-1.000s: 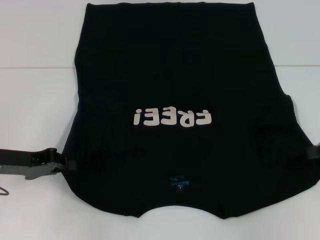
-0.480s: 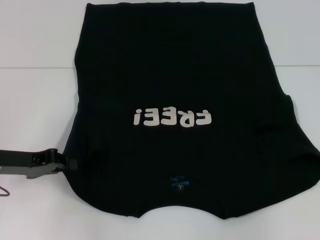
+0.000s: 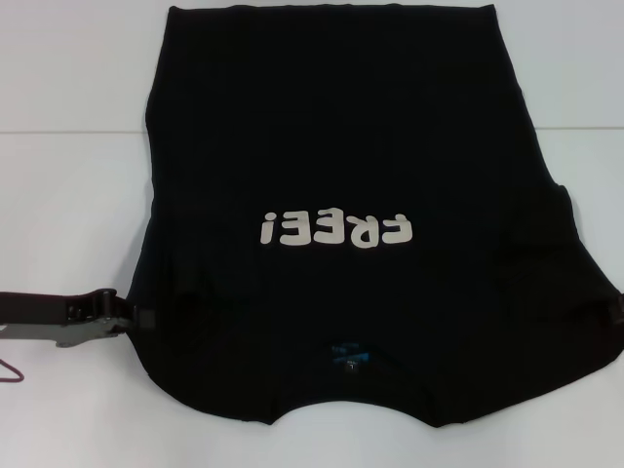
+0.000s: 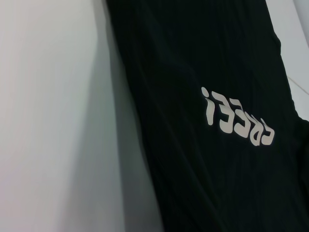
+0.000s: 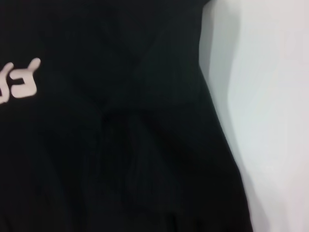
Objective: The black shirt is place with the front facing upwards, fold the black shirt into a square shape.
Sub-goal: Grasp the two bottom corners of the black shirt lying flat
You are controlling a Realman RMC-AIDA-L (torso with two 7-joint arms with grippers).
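Lying flat on my white desk is the black shirt, front up, cream "FREE!" letters showing.
My left pincer touches its left edge, my right pincer its right edge; I cannot tell their grip.

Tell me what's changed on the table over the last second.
The left claw shifted slightly right, staying at the large black cloth T-shirt's left edge. The right claw slipped out of view and has reappeared at the shirt's right edge. The shirt itself, cream lettering up, lies unmoved.
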